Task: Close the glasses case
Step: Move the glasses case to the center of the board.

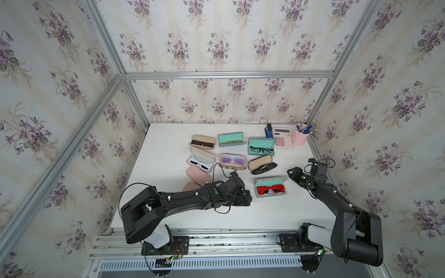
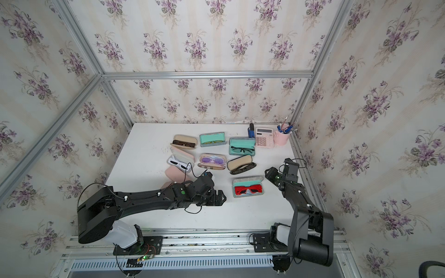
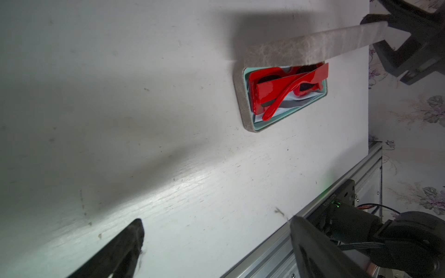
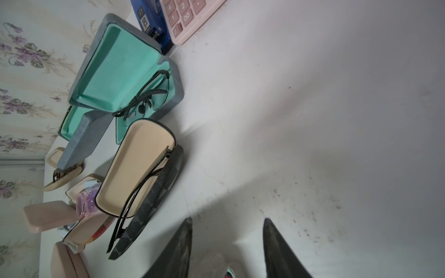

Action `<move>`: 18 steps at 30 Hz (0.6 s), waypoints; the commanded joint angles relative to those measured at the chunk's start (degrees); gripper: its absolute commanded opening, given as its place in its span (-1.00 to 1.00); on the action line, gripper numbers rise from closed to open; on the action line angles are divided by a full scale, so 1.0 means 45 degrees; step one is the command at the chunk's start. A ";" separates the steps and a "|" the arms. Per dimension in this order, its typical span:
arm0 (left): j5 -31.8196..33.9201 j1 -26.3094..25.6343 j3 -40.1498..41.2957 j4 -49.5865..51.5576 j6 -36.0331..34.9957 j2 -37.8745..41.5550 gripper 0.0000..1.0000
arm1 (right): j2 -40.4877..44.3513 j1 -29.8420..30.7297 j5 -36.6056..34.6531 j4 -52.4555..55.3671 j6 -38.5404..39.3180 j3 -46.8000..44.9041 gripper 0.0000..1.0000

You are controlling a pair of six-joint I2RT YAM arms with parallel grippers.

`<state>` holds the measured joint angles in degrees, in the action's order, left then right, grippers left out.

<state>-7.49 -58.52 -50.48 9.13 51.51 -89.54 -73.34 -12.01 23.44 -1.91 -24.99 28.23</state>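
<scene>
Glasses case (image 1: 271, 181), the gray one with the red sunglasses (image 1: 270, 190) inside, sat on the white counter (image 1: 265, 216) toward the front, in between the two arms. Its lid was only partway down, tilted over the base and not shut. The left gripper (image 3: 216, 221) hung just beside the case with its jaws spread wide and nothing in them. The right gripper (image 4: 227, 220) was at the lid's far end, jaws partly apart. Honestly couldn't tell if they touched the lid.
</scene>
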 commanded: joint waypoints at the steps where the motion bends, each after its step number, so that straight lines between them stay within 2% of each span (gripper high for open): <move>1: -0.0191 0.0031 -0.0063 -0.0733 -0.0030 -0.0255 0.93 | -0.0365 -0.0043 0.1546 -0.1580 -0.0177 -0.0469 -0.07; 5: -0.0210 0.0063 -0.0116 -0.0685 -0.0117 -0.0412 0.93 | -0.0440 -0.0046 0.2347 -0.2578 -0.0676 -0.1273 -0.08; 18: 0.0213 0.0457 0.0548 -0.0455 -0.0099 0.0012 0.91 | 0.0495 0.0152 0.3129 -0.3357 -0.1042 -0.2951 -0.09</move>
<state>-7.46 -56.53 -48.31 7.07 51.48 -89.93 -72.14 -11.77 35.57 -14.66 -28.56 15.40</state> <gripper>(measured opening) 0.956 0.457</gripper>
